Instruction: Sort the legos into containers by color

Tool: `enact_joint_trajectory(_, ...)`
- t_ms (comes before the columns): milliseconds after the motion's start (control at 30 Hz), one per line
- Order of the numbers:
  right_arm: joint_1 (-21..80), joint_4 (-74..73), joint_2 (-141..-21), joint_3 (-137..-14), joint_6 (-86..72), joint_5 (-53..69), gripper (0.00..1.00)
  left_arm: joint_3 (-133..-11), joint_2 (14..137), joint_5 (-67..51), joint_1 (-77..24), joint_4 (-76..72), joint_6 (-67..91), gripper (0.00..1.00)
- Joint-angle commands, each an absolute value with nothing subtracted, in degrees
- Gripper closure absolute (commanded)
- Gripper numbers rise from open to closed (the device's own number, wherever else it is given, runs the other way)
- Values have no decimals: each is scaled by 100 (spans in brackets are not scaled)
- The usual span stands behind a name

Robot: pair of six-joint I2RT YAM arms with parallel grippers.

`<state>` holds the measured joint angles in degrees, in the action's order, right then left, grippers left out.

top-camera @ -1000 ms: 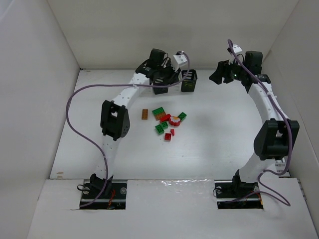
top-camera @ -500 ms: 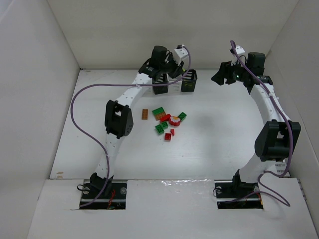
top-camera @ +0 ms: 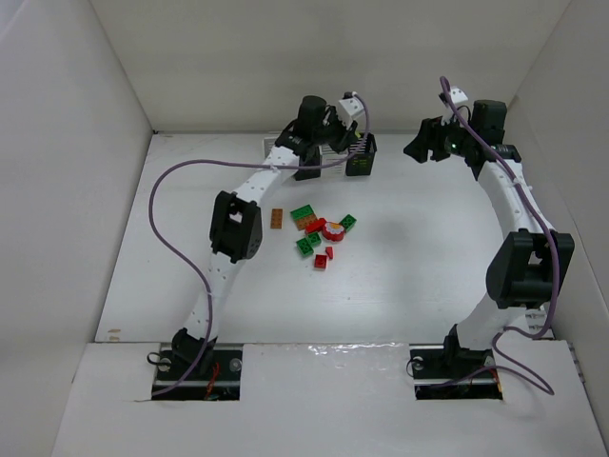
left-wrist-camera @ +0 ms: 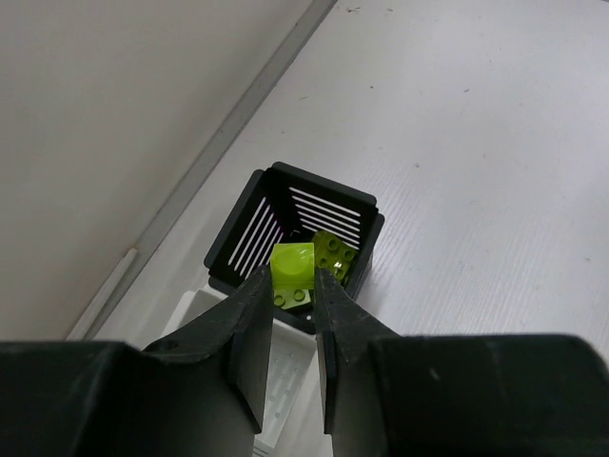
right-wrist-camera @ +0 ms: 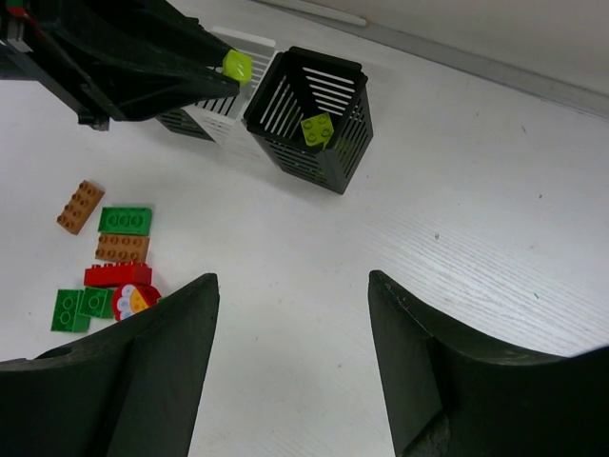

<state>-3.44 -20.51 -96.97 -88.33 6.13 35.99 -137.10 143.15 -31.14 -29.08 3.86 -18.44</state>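
My left gripper (left-wrist-camera: 290,278) is shut on a yellow-green lego (left-wrist-camera: 292,267) and holds it above the near rim of a black bin (left-wrist-camera: 249,238). A second yellow-green lego (left-wrist-camera: 335,255) lies inside that bin. The right wrist view shows the same held lego (right-wrist-camera: 237,66), black bin (right-wrist-camera: 324,167) and lego inside it (right-wrist-camera: 317,129). My right gripper (right-wrist-camera: 293,281) is open and empty, raised over bare table right of the bins. In the top view the left gripper (top-camera: 343,135) is at the black bin (top-camera: 362,164) and the right gripper (top-camera: 423,143) is further right.
Loose legos lie mid-table: an orange one (top-camera: 276,218) alone, then green (right-wrist-camera: 125,221), orange (right-wrist-camera: 122,248), red (right-wrist-camera: 117,275) and green (right-wrist-camera: 81,307) in a cluster. A white bin (right-wrist-camera: 249,43) stands left of the black one. White walls enclose the table.
My left gripper has moved right along the row of bins with the yellow-green lego, and is now over the right-end black bin. The right arm has barely moved.
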Motion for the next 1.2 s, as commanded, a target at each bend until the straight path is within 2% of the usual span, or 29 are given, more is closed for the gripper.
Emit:
enact_joint_trajectory(0,-396,-1828,-9519,-8991,554,3612,31,-14027,14273,-3032,-3032,-114,-1723,96)
enact_joint_trajectory(100,-448,-1828,-9519,-8991,554,3612,31,-14080,14396,-2979,-3032,-167,-1723,95)
enact_joint_trajectory(300,-501,-1881,-9571,-8991,554,3717,31,-14142,14511,-2725,-3085,-272,-1723,84)
enact_joint_trajectory(500,-501,-1881,-9624,-8991,554,3771,31,-14194,14563,-2654,-3085,-395,-1775,67)
enact_joint_trajectory(567,-501,-1881,-9624,-8991,554,3771,31,-14194,14563,-2549,-3085,-466,-1775,59)
enact_joint_trajectory(600,-501,-1881,-9685,-8991,554,3771,31,-14194,14563,-2549,-3085,-553,-1775,50)
enact_joint_trajectory(667,-501,-1881,-9686,-9043,554,3831,31,-14194,14563,-2435,-3085,-633,-1775,43)
enact_joint_trajectory(833,-440,-1950,-9738,-9097,806,4059,31,-14177,14239,-1978,-3085,-747,-1626,39)
enact_joint_trajectory(900,-283,-2345,-9791,-9158,1202,4419,31,-13854,13652,-1627,-2884,-747,-1190,37)
enact_joint_trajectory(967,-115,-2723,-9791,-9158,1955,4604,32,-12923,12750,-1626,-2569,-826,-845,37)
enact_joint_trajectory(1000,103,-3125,-9791,-9071,2264,4745,32,-12241,12440,-1626,-2462,-826,-618,31)
enact_joint_trajectory(1100,552,-4335,-9843,-9018,3775,4746,33,-11376,11343,-1573,-2059,-600,-554,25)
enact_joint_trajectory(1133,902,-4733,-9931,-9096,4214,4676,33,-11156,11103,-1652,-1978,-493,-554,20)
enact_joint_trajectory(1167,1071,-5085,-10045,-9349,4636,4571,33,-10753,10874,-1557,-1908,-370,-615,8)
